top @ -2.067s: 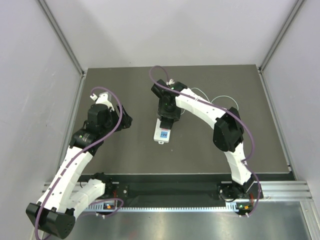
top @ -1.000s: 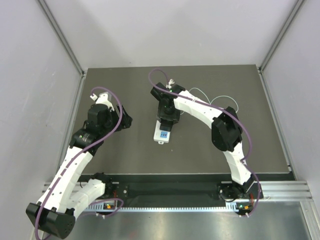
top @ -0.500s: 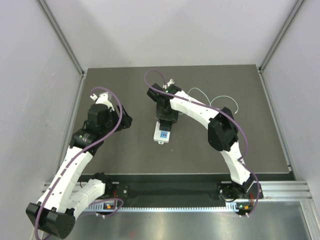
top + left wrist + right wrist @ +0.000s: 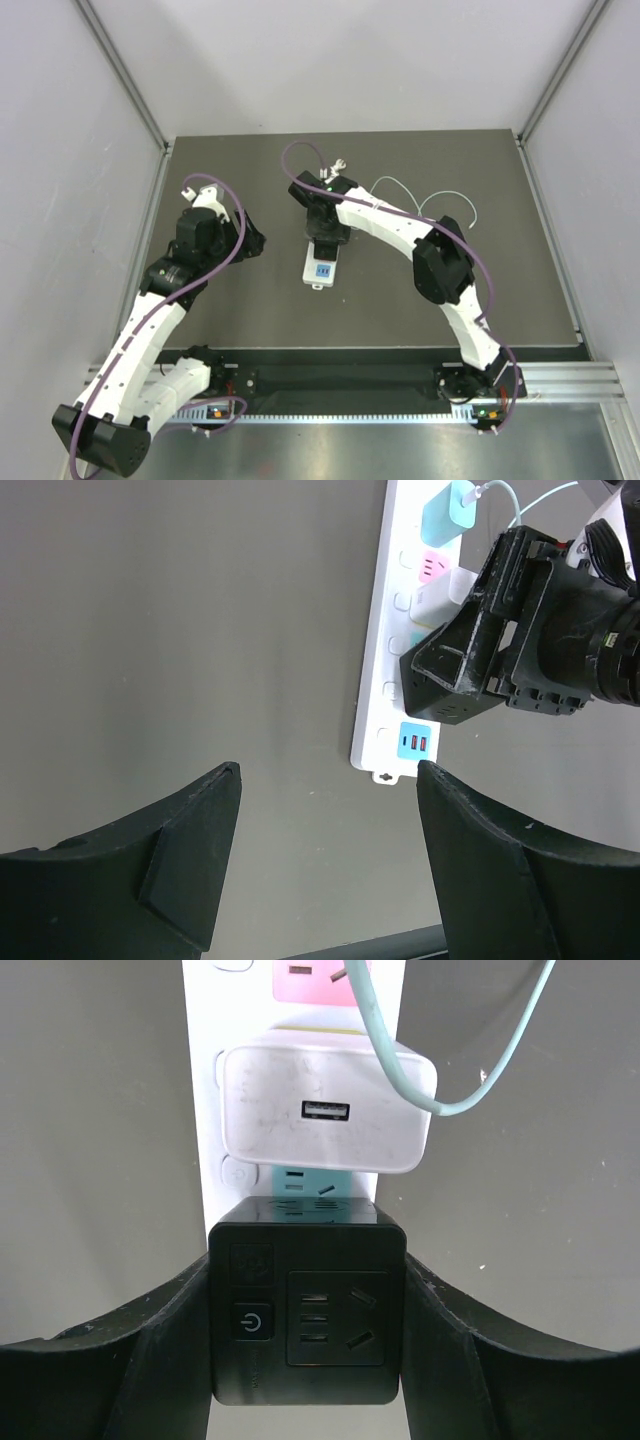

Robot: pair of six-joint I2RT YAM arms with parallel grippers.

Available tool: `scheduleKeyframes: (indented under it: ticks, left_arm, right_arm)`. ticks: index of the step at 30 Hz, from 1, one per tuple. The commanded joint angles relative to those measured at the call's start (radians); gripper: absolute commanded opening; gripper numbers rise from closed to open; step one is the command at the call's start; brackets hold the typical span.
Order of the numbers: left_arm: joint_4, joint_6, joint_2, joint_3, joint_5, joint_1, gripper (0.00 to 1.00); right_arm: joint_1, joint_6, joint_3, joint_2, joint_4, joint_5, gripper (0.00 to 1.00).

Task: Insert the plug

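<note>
The plug, teal, sits on the power strip at one o'clock. My right pincer pinches a black socket adapter; left pincer spread over the bench.

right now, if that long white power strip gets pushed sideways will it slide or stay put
The long white plastic power strip lies flat on the smooth dark table, no clamp visible, so it probably slides. Long and rigid-looking, it likely pivots if pushed near one end.
</note>
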Motion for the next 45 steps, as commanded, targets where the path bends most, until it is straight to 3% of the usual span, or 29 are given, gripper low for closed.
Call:
scheduleKeyframes:
  ticks: [1,5,16,25,36,42,45]
  left_arm:
    - [0.013,-0.005,0.005,-0.005,0.002,-0.001,0.76]
    - [0.015,-0.005,0.006,-0.004,0.0,-0.001,0.76]
    - [0.024,-0.007,0.011,-0.007,0.048,-0.003,0.75]
    - [0.024,-0.007,0.0,-0.007,0.045,-0.003,0.75]
    - [0.024,-0.005,0.003,-0.007,0.028,-0.001,0.75]
    - [0.024,-0.007,0.002,-0.005,0.03,-0.003,0.75]
    - [0.022,-0.007,0.002,-0.007,0.037,-0.003,0.76]
  right_arm:
    - [0.05,0.015,-0.092,0.178,0.022,-0.139,0.0]
    - [0.07,0.032,-0.083,0.16,-0.008,-0.042,0.0]
    - [0.175,0.155,-0.286,0.025,0.172,0.233,0.0]
    - [0.211,0.199,-0.338,0.061,0.221,0.22,0.0]
    - [0.204,0.175,-0.355,0.129,0.236,0.063,0.0]
    - [0.221,0.21,-0.384,0.137,0.241,0.076,0.0]
    - [0.231,0.213,-0.323,0.178,0.178,0.085,0.0]
